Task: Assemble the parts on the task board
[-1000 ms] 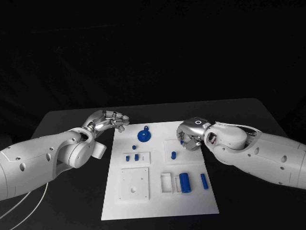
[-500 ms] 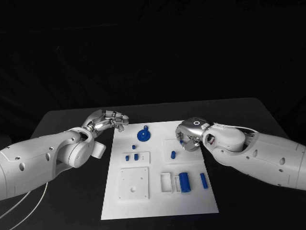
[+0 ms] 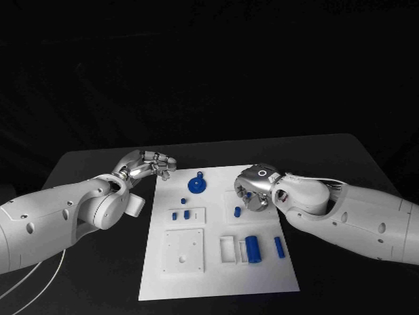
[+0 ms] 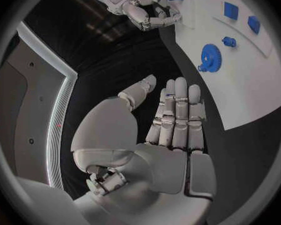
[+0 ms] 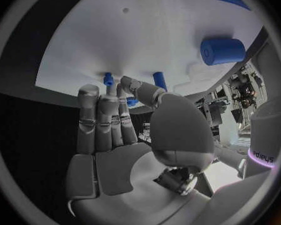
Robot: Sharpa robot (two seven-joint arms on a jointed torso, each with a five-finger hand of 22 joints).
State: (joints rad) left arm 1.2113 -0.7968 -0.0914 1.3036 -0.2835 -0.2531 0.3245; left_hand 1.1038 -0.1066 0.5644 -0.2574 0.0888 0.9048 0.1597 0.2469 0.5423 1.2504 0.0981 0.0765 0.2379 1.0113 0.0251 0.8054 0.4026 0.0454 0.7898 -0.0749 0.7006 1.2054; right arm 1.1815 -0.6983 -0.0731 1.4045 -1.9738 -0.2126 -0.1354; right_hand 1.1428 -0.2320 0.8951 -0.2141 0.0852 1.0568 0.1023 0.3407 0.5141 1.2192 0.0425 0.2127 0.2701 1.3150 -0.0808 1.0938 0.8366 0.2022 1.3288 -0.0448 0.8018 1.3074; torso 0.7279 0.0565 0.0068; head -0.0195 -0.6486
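Right hand [image 3: 254,187] over the task board [image 3: 219,279], empty, fingers apart, small blue peg [image 3: 237,211] just beside it; left hand [image 3: 145,165] (off-board) likewise empty, blue gear [image 3: 197,185] nearby.

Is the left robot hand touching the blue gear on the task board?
Apart. In the left wrist view the left robot hand lies open over the black table, with a dark strip of table between its fingertips and the blue gear on the task board.

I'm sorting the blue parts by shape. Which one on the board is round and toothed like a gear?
The blue gear at the board's far end, nearest the left hand. The other blue parts are plain pegs and cylinders.
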